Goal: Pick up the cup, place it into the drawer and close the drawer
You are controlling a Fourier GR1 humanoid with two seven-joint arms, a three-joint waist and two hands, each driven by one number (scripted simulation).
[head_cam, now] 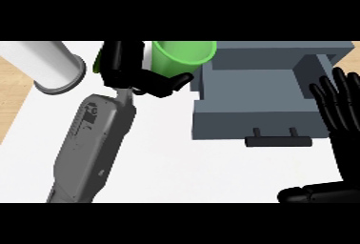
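The green cup (184, 55) shows its open mouth near the top middle of the head view, tilted, with its rim over the left back corner of the open grey drawer (211, 121). My left hand (130, 66) is curled round the cup's body and hides part of it; much of the cup shows to the hand's right. The thumb (172, 82) lies under the cup's rim. The drawer's inside holds nothing, and its dark handle (279, 141) faces me. My right hand (341, 116) rests open, fingers up, at the drawer's right side.
A white cylinder (53, 66) lies at the upper left, close to my left hand. The drawer's grey housing (281, 52) stands behind the drawer. The white counter top (183, 171) stretches in front, with a wooden strip (10, 81) at the far left.
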